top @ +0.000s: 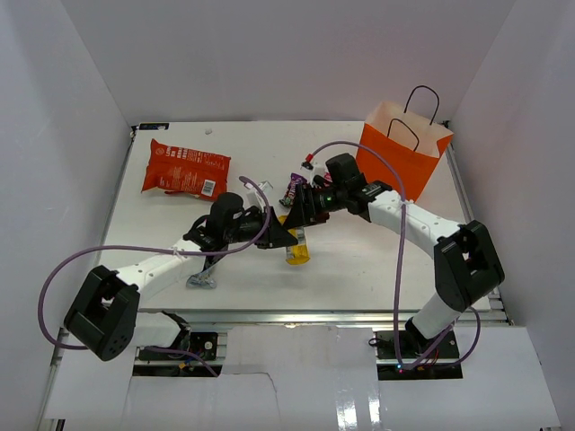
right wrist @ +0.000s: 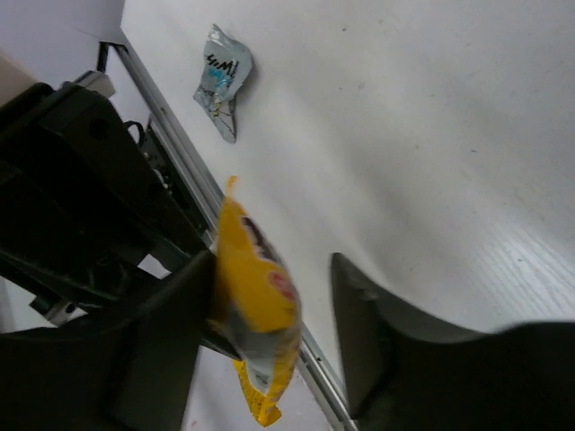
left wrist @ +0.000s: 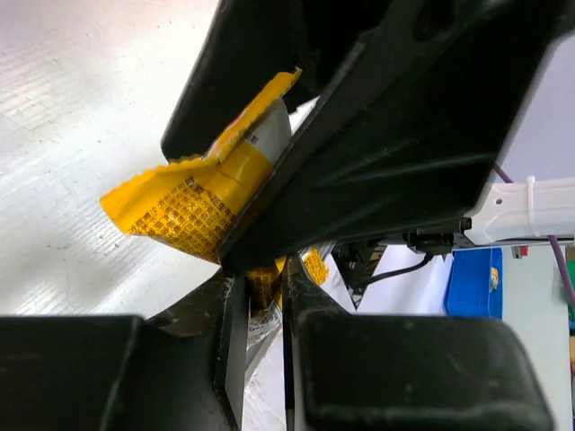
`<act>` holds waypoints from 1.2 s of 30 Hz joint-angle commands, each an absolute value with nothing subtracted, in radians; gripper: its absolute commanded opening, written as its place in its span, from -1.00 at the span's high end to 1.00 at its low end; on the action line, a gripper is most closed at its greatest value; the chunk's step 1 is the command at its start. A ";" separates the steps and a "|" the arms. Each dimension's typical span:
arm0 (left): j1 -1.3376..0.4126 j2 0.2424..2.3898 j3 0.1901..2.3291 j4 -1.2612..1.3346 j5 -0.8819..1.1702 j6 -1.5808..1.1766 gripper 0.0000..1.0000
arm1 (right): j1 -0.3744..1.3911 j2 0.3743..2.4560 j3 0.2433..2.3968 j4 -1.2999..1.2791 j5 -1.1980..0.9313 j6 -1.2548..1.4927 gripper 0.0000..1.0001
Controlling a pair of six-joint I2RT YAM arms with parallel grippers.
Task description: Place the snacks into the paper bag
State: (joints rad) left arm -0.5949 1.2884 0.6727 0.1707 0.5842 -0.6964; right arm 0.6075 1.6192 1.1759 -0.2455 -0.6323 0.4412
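Observation:
A yellow snack packet (top: 297, 248) hangs above the table's middle, and my left gripper (top: 284, 235) is shut on it. The left wrist view shows the crinkled yellow wrapper (left wrist: 193, 202) pinched between that gripper (left wrist: 265, 280). My right gripper (right wrist: 269, 269) is open around the same packet (right wrist: 256, 305). One finger (right wrist: 171, 314) touches it and the other (right wrist: 368, 323) stands apart. The orange paper bag (top: 402, 154) stands upright at the back right. A red-orange chip bag (top: 184, 169) lies at the back left.
A silver-blue wrapper (top: 201, 280) (right wrist: 222, 76) lies near the front edge under the left arm. A purple wrapper (top: 294, 186) and a small dark one (top: 308, 162) lie behind the grippers. White walls enclose the table.

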 commanded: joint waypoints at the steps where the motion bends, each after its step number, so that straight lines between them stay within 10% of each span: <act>1: -0.598 1.270 0.716 0.232 0.591 -0.696 0.71 | 0.618 1.565 1.146 -0.212 -0.655 0.465 -0.05; 4: -0.600 1.279 0.718 0.232 0.607 -0.699 0.63 | 0.615 1.554 1.155 -0.209 -0.658 0.457 0.24; 10: -0.600 1.252 0.706 0.229 0.603 -0.701 -0.17 | 0.592 1.546 1.231 -0.216 -0.676 0.390 0.71; 18: -0.598 1.095 0.733 -0.015 0.431 -0.609 -0.96 | 0.482 1.542 1.569 -0.360 -0.618 -0.001 0.76; 26: -0.597 0.922 0.810 -0.504 -0.136 -0.655 -0.96 | 0.336 1.537 2.025 -0.336 -0.277 -0.297 0.73; 36: -0.595 0.781 0.715 -0.650 -0.239 -0.845 -0.96 | 0.121 1.615 2.017 -0.276 -0.113 -0.364 0.68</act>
